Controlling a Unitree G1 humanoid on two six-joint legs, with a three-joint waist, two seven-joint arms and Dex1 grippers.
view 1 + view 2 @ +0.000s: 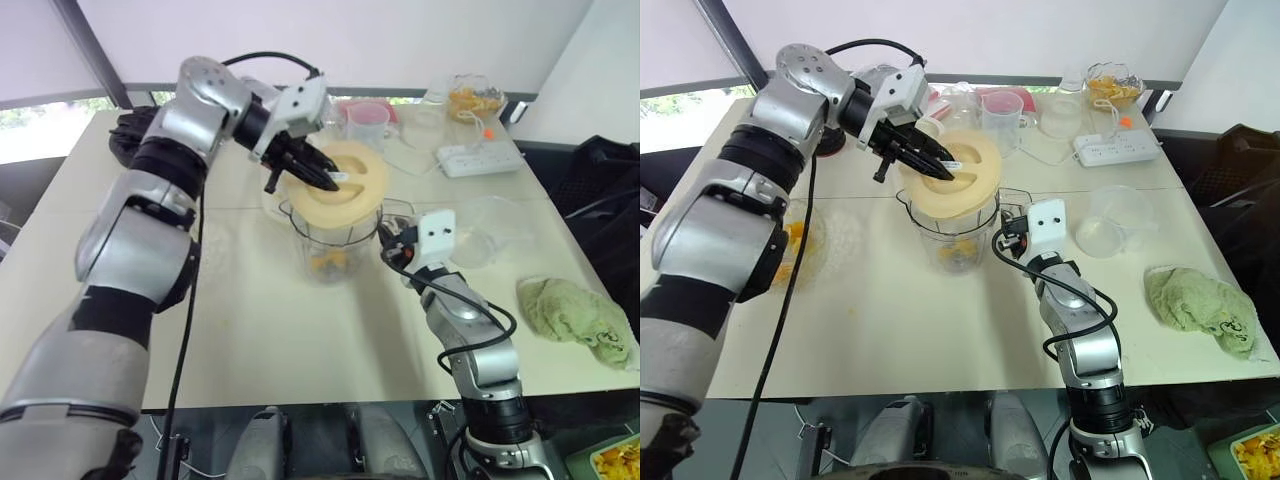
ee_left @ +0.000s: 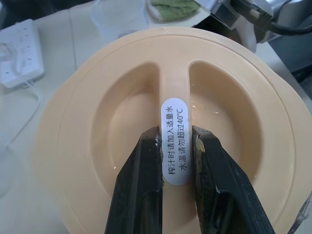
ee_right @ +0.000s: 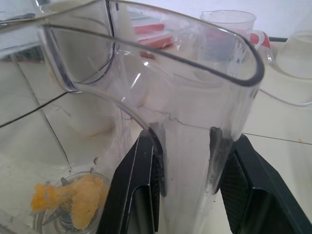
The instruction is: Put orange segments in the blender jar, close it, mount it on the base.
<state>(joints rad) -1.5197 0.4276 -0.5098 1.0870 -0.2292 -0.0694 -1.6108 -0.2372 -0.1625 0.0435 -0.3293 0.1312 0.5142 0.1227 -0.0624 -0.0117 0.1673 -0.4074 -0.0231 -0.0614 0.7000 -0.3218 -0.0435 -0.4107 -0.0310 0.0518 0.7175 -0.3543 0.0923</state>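
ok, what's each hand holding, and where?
Left hand holds the lid by its centre ridge; right hand holds the blender jar by its handle.

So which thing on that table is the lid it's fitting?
At the middle of the table, a clear jar holds orange bits. The lid is at its mouth, tilted, pinched by its centre ridge in the left hand. It is the only pale yellow disc there, with a white label on the ridge.
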